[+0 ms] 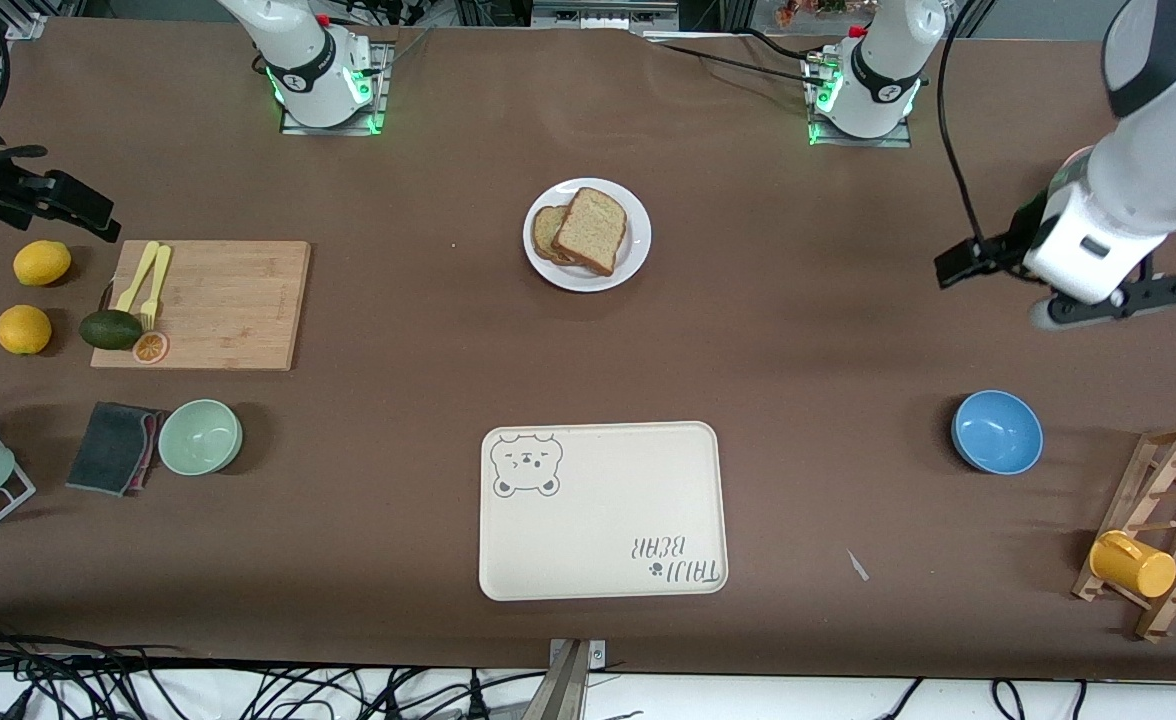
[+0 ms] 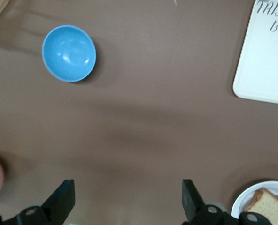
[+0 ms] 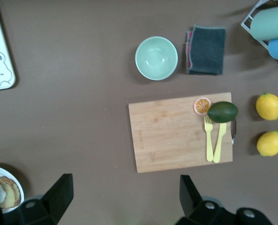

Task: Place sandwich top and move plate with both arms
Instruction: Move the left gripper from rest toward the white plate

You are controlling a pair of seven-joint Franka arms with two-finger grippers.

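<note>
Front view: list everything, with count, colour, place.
plate: one, white, mid-table
sandwich top: one, tan, on plate over another slice
tray: one, cream, nearer camera than plate
blue bowl: one, left arm's end
green bowl: one, right arm's end
cutting board: one, wooden, right arm's end
cutlery, avocado, orange slice: at board's edge
lemons: two, yellow, beside board
cloth: one, grey, beside green bowl
cup: one, yellow, on wooden rack
left tool: open, over table by blue bowl
right tool: open, over table by board

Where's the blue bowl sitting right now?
The blue bowl sits on the brown table toward the left arm's end, between the bear-print tray and the wooden rack, nearer the front camera than the white plate.
</note>
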